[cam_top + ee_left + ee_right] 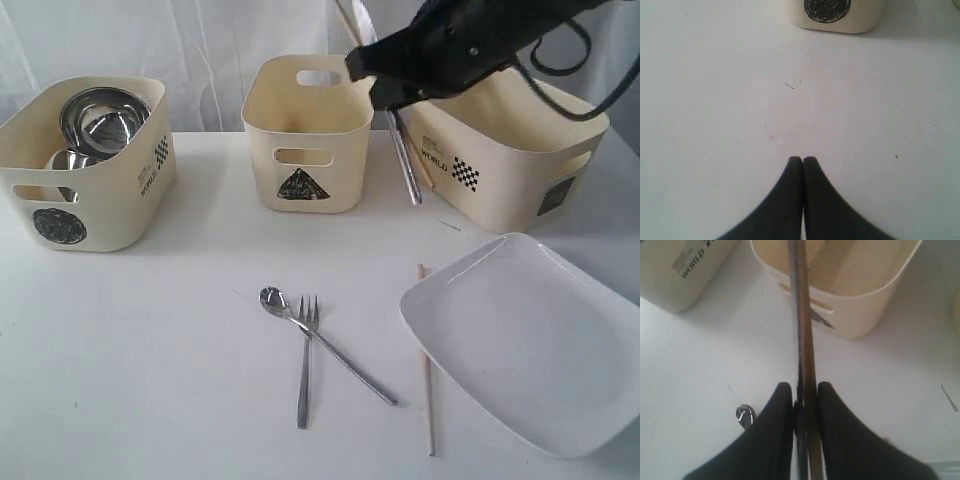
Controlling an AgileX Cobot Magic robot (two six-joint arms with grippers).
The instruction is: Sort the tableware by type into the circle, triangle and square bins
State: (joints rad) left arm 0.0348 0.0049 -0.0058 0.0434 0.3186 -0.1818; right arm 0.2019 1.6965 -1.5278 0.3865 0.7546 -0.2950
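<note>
Right fingers (777,425) clamped on the knife (802,340), one finger on each side of the shaft. A wood-coloured strip lies along the steel inside the grip; cannot tell if it is a separate piece. The knife runs straight out from the fingers. In the right wrist view its far end crosses the rim of the triangle bin (865,305). In the exterior view it hangs below the fingers in the gap between the triangle bin and the square bin (500,140). The square bin stands just beside the right fingers on their outer side. Below and in front of them, on the table (150,350): the spoon (275,300) and fork (305,370), crossed and touching, and one chopstick (427,370) lying alongside the edge of the large white plate (530,340). Left fingers (790,190) pressed together, tips meeting, nothing between them, over bare table. The circle bin (835,15) stands ahead of them, apart from the tips. The circle bin is the one farthest from the right fingers. It holds a steel bowl (105,110) and, lower in it, a steel mug (70,160).
</note>
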